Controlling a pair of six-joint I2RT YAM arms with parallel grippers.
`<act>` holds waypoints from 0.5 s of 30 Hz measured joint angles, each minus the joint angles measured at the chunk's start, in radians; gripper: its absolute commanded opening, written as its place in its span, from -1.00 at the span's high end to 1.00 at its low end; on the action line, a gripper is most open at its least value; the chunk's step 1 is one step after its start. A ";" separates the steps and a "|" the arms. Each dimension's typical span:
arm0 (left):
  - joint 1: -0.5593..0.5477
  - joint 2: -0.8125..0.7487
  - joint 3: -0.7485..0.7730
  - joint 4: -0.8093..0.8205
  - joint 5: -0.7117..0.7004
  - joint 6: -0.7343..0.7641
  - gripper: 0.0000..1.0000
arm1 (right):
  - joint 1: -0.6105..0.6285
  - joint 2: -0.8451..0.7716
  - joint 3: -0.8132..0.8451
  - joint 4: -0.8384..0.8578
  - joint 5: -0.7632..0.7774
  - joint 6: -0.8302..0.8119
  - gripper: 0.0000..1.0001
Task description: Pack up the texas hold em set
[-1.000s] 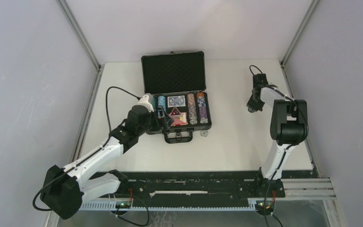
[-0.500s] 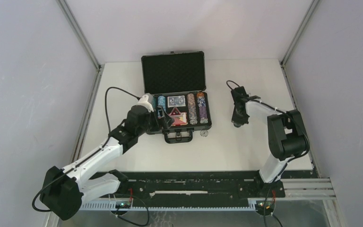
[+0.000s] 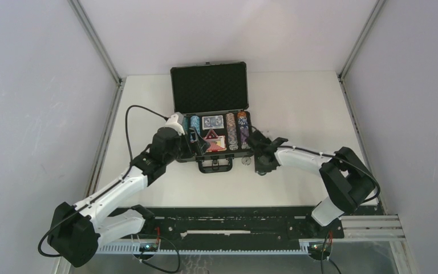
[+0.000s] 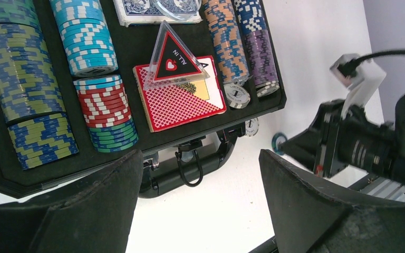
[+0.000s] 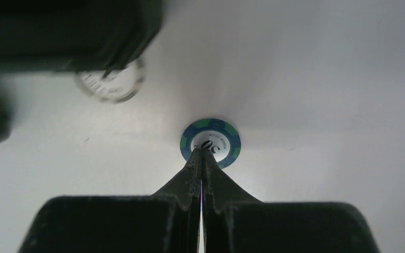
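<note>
The black briefcase (image 3: pixel 208 85) lies open on the table, lid up at the back. In the left wrist view its tray holds rows of poker chips (image 4: pixel 18 74), a red deck (image 4: pixel 182 105), a blue deck (image 4: pixel 155 8) and a clear triangular "ALL IN" button (image 4: pixel 172 55). My left gripper (image 4: pixel 200 211) is open and empty above the case's front edge and handle (image 4: pixel 190 168). My right gripper (image 5: pixel 200 153) is shut, its tips over a blue-green chip (image 5: pixel 211 139) lying flat on the table right of the handle. A white chip (image 5: pixel 111 84) lies beside it.
In the top view the right arm (image 3: pixel 308 157) stretches low across the table towards the case's front right corner. The white chip (image 3: pixel 246 161) sits just off the case's front edge. Grey walls close the table in on both sides.
My right arm has swung from the far right of the table down and left to the case's front right corner. The left arm has not moved.
</note>
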 measured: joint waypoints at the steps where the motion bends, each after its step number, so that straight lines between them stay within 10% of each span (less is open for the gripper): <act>1: 0.000 0.000 0.000 0.000 -0.001 0.000 -0.70 | 0.034 0.000 0.000 0.001 0.002 0.011 1.00; 15: 0.000 -0.013 -0.014 0.000 -0.030 -0.018 -0.70 | 0.360 0.013 0.007 0.023 0.007 0.151 1.00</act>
